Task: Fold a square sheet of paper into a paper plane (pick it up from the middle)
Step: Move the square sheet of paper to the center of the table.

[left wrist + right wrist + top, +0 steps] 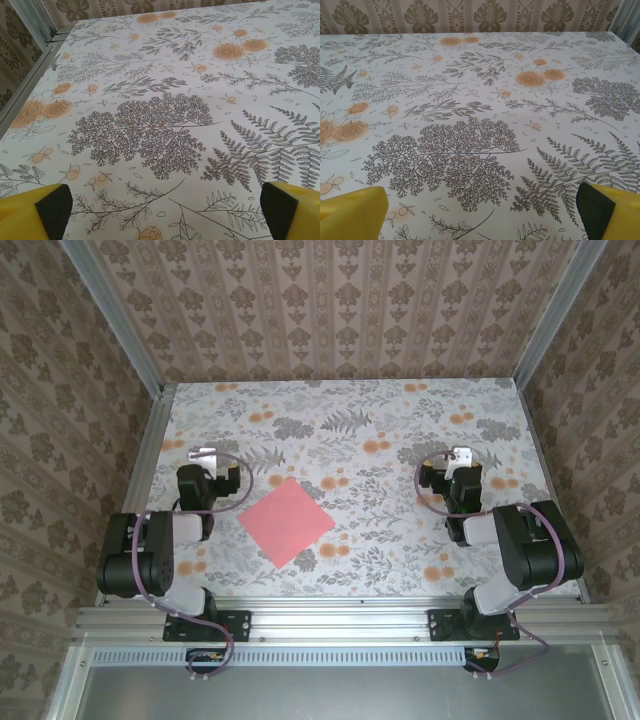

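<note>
I've got the left claw (203,455) and right claw (461,455) gaping wide, empty; paper (286,521) flat between them

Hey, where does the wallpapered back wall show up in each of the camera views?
Top external: back wall spans the top, above the floral tablecloth.
Left wrist: thin strip along the top edge.
Right wrist: wider band across the top.
Shared landmark: the tablecloth's far edge beneath it.

Sheet of paper (286,521) flat on table (380,410), near its front edge, left of centre, left gripper (203,456) near, behind-left of it, right gripper (461,455) well apart to its right, wall (340,310) behind table
</note>
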Motion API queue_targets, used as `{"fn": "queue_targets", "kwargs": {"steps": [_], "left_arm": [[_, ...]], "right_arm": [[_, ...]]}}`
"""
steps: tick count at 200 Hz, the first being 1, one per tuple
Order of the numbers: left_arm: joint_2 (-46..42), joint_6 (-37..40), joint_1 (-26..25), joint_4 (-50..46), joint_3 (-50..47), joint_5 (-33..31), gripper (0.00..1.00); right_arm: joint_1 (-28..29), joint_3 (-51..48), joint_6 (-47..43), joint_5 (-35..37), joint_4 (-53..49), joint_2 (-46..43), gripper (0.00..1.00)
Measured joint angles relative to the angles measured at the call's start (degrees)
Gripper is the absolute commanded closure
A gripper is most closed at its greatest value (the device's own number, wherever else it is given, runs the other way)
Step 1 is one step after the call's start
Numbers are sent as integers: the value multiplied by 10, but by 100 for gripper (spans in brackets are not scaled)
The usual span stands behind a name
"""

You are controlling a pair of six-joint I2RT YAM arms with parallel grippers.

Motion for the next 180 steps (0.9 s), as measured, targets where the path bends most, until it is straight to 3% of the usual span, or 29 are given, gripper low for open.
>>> {"fn": "queue_targets", "kwargs": {"steps": [180], "left_arm": [[0,0,7,0,1,9,0]], "right_arm": [[0,0,0,0,0,0,0]]}}
